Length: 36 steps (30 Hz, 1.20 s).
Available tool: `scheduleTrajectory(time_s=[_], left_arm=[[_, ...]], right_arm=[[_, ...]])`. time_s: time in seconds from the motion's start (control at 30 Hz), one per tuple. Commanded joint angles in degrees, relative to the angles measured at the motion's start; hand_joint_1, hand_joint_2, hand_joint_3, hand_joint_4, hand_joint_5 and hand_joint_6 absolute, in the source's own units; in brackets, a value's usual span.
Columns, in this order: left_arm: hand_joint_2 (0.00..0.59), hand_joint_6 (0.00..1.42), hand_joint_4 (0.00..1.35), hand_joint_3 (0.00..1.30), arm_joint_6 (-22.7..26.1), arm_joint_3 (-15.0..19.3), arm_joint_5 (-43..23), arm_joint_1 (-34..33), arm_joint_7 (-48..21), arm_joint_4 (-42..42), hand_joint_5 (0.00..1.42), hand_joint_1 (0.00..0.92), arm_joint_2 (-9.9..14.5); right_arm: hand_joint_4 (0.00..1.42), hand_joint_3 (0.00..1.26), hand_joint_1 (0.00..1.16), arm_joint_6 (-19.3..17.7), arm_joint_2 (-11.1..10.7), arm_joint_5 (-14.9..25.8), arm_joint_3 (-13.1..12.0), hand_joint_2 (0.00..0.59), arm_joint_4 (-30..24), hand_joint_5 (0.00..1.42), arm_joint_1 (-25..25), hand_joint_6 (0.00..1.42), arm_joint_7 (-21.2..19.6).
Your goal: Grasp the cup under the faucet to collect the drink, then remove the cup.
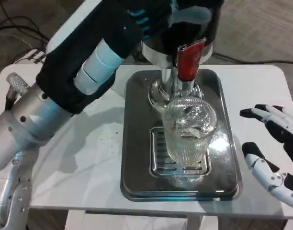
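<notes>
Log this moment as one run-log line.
cup: upright on drip grate under red tap | left arm: reaching to dispenser top, hand hidden | right hand: open, beside tray, not touching cup

Ribbed clear cup (188,130) on glossy metal tray (137,143); matt white table (84,163).

I count one cup (189,129), ribbed clear glass, standing on one drain grille (158,153) set in one steel tray (137,143). Far of it I see one dispenser (173,52) with one red tap handle (188,60). One white table (89,158) carries it all. Two arms: left (65,91), right hand (276,148).
</notes>
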Motion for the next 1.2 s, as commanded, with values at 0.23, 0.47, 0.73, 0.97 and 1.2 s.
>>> scheduleTrajectory(time_s=[0.23,0.47,0.73,0.97,1.2], left_arm=[[0.106,0.27,0.19,0.28,-0.14,-0.49,3.6,-0.46,0.45,5.88,0.22,0.0,0.88],[0.101,0.27,0.19,0.28,-1.93,-1.56,6.41,-0.94,0.99,11.39,0.22,0.0,-0.37],[0.096,0.26,0.18,0.28,-3.86,-2.7,8.25,-2.26,1.01,17.34,0.21,0.0,-1.17],[0.089,0.26,0.19,0.28,-4.73,-4.29,9.58,-3.68,-0.88,21.05,0.21,0.0,-0.53],[0.076,0.27,0.21,0.3,-5.19,-6.01,10.99,-4.98,-2.92,23.28,0.22,0.0,1.14]], right_arm=[[0.08,0.18,0.15,-0.9,0.01,1.27,-1.86,0.489,-2.45,0.04,3.03,0.23,-0.52],[0.08,0.18,0.15,-1.41,-0.38,2.56,-3.77,0.484,-3.11,0.04,4.48,0.23,-0.49],[0.08,0.18,0.15,-1.67,-0.86,3.78,-5.12,0.48,-3.41,0.04,4.83,0.23,-0.3],[0.08,0.18,0.15,-1.92,-1.14,4.73,-5.51,0.479,-3.26,0.04,5.19,0.23,-0.52],[0.07,0.18,0.15,-2.51,-0.85,5.6,-5.4,0.479,-3.24,0.04,5.98,0.24,-0.92]])
